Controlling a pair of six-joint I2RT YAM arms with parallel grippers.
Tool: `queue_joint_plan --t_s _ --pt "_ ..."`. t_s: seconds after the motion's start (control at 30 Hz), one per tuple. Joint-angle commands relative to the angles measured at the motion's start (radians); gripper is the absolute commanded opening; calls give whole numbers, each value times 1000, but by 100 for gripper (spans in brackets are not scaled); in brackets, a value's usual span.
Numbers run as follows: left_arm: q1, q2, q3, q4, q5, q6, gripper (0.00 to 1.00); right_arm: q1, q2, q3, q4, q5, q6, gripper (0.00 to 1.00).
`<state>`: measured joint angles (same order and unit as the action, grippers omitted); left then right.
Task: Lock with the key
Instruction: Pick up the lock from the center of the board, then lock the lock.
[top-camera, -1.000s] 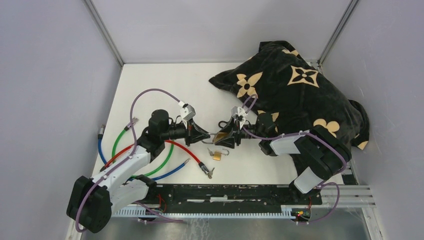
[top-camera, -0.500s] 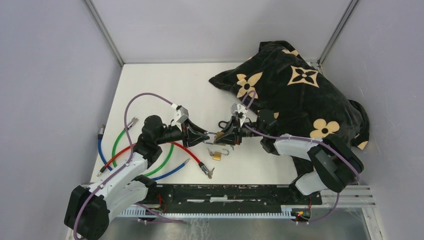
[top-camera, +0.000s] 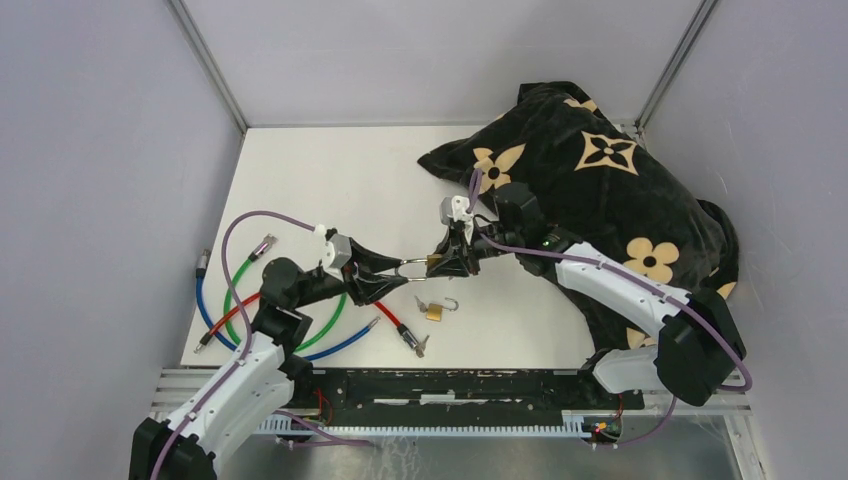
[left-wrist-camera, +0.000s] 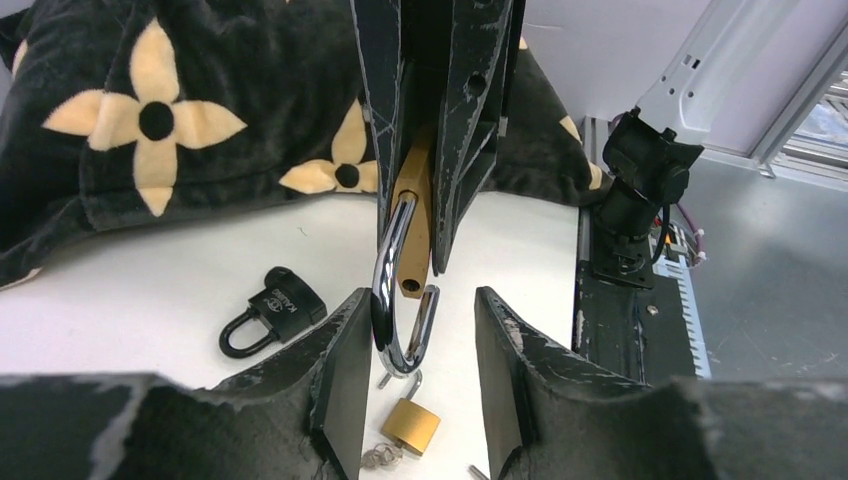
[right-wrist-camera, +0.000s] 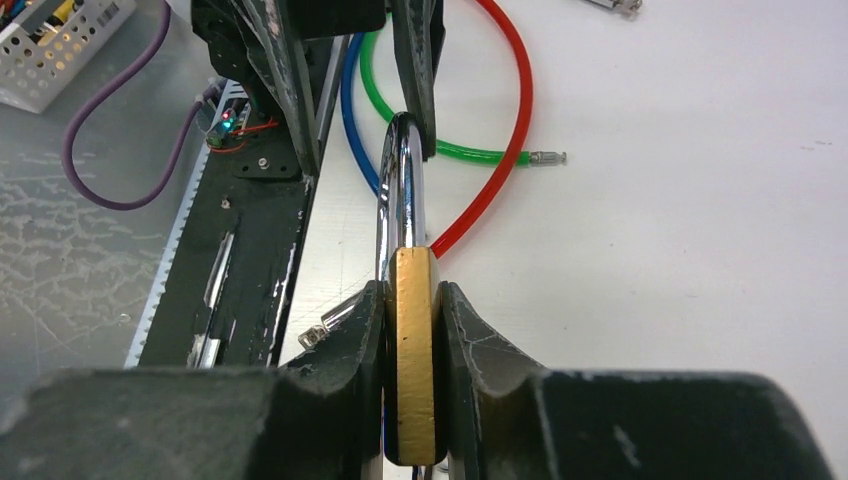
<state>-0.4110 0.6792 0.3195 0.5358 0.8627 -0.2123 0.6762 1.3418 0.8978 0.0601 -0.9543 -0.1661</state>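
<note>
Brass padlock hangs over the table between both grippers, its shackle sprung open.
Behind the right gripper lies a black flowered cushion, out of play. That gripper pinches the padlock's body by its flat faces, with the shackle jutting from its fingertips into the left gripper, whose jaws stand apart on either side of the loop without touching it. To do this well, hold the body steady and push the free leg in squarely. What looks like the key lies below the left gripper.
</note>
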Motion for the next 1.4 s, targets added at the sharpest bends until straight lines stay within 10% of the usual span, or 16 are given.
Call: queue_joint_plan --t_s 0.0,0.33,0.53,0.97,1.23,1.37 --pt "1 -20 -33 54 -6 -21 45 31 -23 129 -153 22 -151 0" --pt "0 -50 -74 116 -29 -10 3 72 -1 208 -246 -19 -212 0" --pt "4 -64 -75 161 -86 37 2 75 8 243 -329 -57 -269 0" --pt "-35 -15 -86 299 -75 -13 2 132 8 156 28 -21 -36 0" --pt "-36 -14 -95 314 -95 66 2 137 30 249 -270 -105 -246 0" --pt "-54 7 -102 343 -108 31 2 136 -6 171 -1 -76 -54 0"
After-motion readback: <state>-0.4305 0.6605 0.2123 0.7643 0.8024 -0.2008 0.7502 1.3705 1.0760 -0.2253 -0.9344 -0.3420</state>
